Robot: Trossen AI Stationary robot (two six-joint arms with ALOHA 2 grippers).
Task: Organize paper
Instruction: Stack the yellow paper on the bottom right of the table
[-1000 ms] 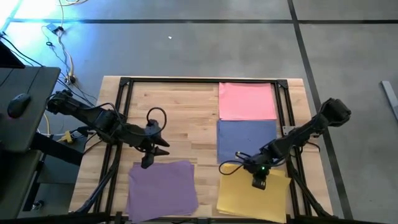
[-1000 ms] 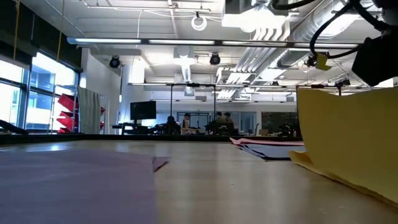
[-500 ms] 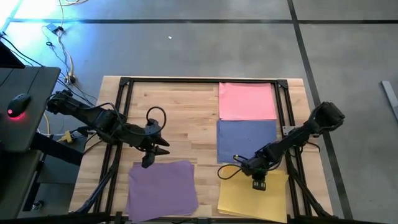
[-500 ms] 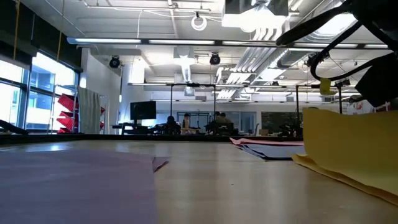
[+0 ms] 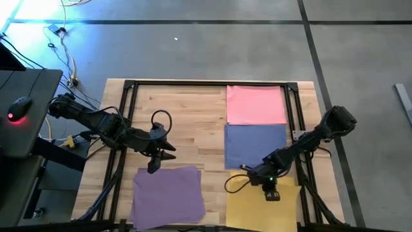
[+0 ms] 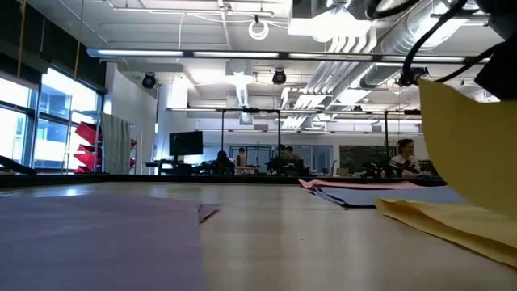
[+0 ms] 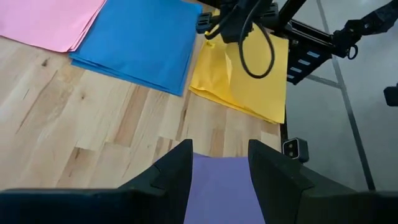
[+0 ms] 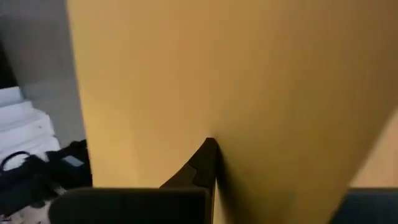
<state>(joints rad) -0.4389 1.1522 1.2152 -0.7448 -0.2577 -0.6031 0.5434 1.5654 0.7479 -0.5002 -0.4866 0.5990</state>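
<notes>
The paper lies in four patches on the wooden table: pink [image 5: 255, 104] at the far right, blue [image 5: 254, 145] in front of it, yellow [image 5: 257, 207] at the near right and purple [image 5: 167, 193] at the near left. My right gripper [image 5: 271, 193] is over the yellow patch's far part, shut on a yellow sheet [image 6: 464, 137] that stands raised above the yellow paper lying flat [image 6: 448, 226]. My left gripper [image 5: 154, 165] hangs open above the purple sheet's far edge [image 7: 224, 163], touching nothing. My right gripper pinches a raised yellow sheet [image 8: 233, 149] between its two fingers, coming slanting down from above. One dark finger [image 8: 200, 167] shows on the sheet's near face; the sheet hides the other. The sheet stands steeply, and its lower part runs down to the flat yellow paper.
A black metal frame [image 5: 193, 84] runs around the table's working area, and its rail [image 5: 297, 129] passes close to the right arm. Bare wood [image 5: 180, 122] lies between the two arms. A cable loop [image 5: 235, 182] hangs at the right wrist.
My right gripper has rolled at the wrist while staying over the yellow patch. The raised yellow sheet has turned with it, so its top edge now stands higher and tilted, farther toward the table's right.
</notes>
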